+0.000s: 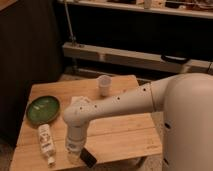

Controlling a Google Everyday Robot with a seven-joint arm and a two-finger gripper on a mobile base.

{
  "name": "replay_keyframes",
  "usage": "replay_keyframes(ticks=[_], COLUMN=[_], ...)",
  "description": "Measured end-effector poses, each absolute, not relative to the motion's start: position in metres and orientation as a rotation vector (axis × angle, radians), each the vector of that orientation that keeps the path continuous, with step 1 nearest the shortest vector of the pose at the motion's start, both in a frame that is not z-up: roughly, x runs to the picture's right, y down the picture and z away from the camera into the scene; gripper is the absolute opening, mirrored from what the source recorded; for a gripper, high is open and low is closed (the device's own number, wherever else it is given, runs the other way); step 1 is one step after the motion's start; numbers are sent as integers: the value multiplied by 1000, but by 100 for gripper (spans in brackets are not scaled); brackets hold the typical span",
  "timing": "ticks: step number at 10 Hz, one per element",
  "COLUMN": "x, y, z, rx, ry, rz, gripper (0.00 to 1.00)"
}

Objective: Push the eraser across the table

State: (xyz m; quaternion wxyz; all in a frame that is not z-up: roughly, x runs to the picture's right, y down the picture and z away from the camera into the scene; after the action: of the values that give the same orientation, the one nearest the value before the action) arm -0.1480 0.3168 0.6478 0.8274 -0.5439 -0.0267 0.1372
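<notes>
Gripper (75,156) is hanging low, just left of the eraser (88,158), ready for pushing across the table (125,136); its opening I can't tell.

black eraser (88,159) | white gripper (75,158) beside it | green plate (43,109) | light wood table (122,136)
</notes>
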Motion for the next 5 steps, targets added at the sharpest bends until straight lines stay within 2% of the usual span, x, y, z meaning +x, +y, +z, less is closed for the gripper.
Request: replay_keyframes(ticks=[5], x=[-154], y=[346], z=[656], rx=[-1182], ry=[-95], rz=[359], gripper=[0])
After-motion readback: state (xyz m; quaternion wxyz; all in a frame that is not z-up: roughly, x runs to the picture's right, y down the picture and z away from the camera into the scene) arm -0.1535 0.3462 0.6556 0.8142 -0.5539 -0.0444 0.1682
